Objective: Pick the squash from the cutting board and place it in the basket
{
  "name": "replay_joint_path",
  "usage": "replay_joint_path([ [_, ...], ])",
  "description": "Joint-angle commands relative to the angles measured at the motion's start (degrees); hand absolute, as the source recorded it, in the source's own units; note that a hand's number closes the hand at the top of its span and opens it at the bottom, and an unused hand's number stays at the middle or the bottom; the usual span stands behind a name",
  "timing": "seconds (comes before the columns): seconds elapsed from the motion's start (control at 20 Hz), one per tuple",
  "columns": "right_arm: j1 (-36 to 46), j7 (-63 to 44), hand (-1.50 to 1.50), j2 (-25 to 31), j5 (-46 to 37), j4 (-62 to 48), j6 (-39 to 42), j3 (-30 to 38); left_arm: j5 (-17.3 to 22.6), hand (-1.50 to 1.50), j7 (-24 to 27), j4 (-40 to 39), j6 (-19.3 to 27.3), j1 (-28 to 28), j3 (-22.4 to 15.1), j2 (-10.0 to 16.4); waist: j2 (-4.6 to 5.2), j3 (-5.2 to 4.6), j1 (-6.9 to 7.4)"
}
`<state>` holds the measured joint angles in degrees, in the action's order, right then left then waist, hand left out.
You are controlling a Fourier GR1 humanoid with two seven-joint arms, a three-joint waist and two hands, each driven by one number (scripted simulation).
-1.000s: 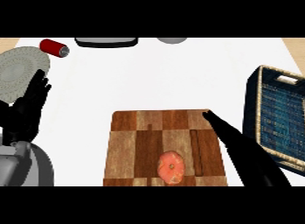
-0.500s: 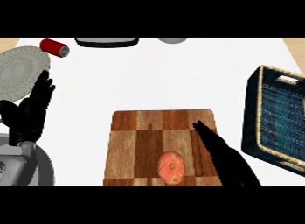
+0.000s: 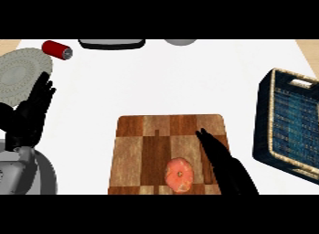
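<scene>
The squash (image 3: 178,174), an orange-pink rounded shape, lies on the near half of the wooden cutting board (image 3: 145,137). My right hand (image 3: 221,161) reaches in from the lower edge over the board's right side, fingers straight, just right of the squash with a narrow gap between them. The dark woven basket (image 3: 293,123) with a blue inside sits at the right edge of the counter. My left hand (image 3: 25,118) rests open at the left, fingers up.
A grey round plate (image 3: 13,75) lies at the far left, a red can (image 3: 56,49) on its side beyond it. A dark tray (image 3: 112,43) and a grey round object (image 3: 179,42) sit along the far edge.
My right hand has slid left across the board, from its right edge to beside the squash. The left hand has barely shifted.
</scene>
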<state>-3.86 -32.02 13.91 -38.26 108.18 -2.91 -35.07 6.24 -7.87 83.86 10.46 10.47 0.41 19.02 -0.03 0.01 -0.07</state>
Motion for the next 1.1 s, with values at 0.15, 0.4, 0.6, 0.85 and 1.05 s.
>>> replay_joint_path([
  [0.15, -4.9, 6.4, -1.5, 0.0, -0.5, -1.0, -2.0, 0.8, -3.4, 0.0, -5.7, 3.5, 1.1, 1.7, 0.3, -1.7, -0.04, 0.01, -0.06],
  [0.4, -3.9, 4.4, -1.5, -4.7, -4.8, -3.9, -2.3, -1.5, -5.5, 0.0, -3.7, 1.6, 1.2, 1.8, 0.6, -4.7, 0.0, -0.01, -0.1],
  [0.6, 1.1, 4.7, -1.5, -8.0, -4.6, -11.2, -1.6, 1.5, -5.7, 0.0, -2.4, 5.6, 0.1, -2.7, 0.4, -5.8, -0.01, 0.0, 0.21],
  [0.85, -0.7, 5.5, -1.5, -8.5, -8.5, -13.4, -3.3, 0.7, -6.9, 0.0, -0.2, -0.9, -1.3, 2.0, 2.4, -5.9, 0.03, -0.01, -0.05],
  [1.05, 0.1, 6.4, -1.5, -7.4, -7.5, -13.9, -0.7, 3.3, -5.6, 0.0, -2.1, 0.1, -3.0, 1.2, 3.5, -6.3, 0.01, -0.01, -0.01],
])
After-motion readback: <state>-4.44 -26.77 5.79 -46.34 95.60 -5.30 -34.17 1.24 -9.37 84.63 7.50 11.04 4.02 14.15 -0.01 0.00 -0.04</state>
